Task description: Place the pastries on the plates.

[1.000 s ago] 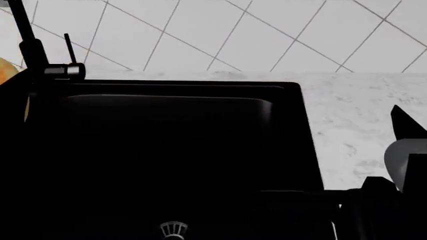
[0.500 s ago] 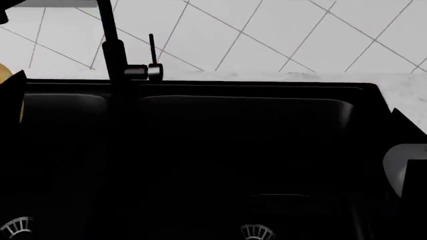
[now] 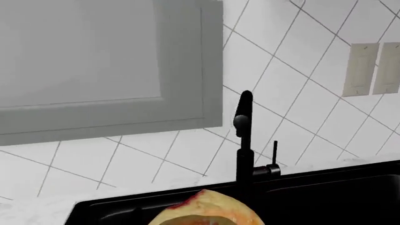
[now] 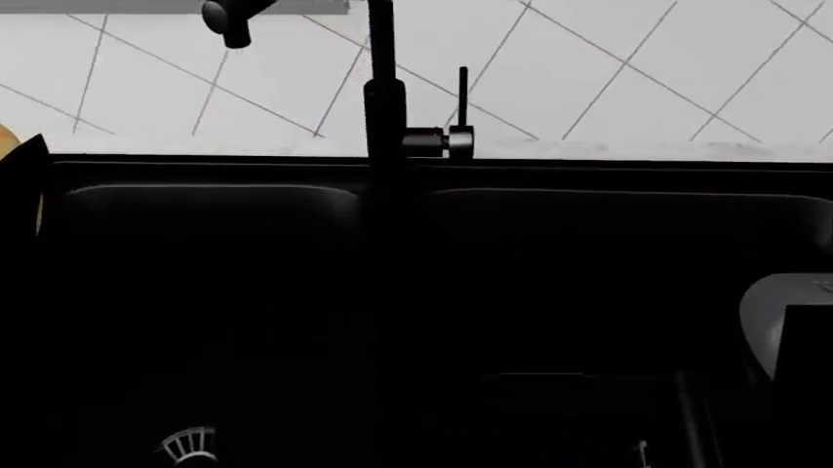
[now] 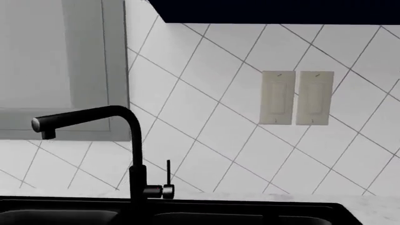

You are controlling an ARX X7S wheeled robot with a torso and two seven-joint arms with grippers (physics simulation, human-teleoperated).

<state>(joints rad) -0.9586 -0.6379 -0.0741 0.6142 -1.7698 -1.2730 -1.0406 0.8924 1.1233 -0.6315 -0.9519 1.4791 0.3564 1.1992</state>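
Pastry (image 3: 209, 211): golden-orange bun right at the left gripper, apparently carried, though the clasp itself is hidden; black double sink (image 4: 586, 292) and faucet (image 4: 381, 117) beyond; plates unseen; right gripper state unclear

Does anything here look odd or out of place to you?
Only one thing: a pastry hangs over the black sink, near the faucet, with no plate in any view. Whatever holds it is out of sight. Nothing looks spilled or broken.

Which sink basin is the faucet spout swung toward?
The left basin: the faucet spout angles left of the divider, away from the right basin.
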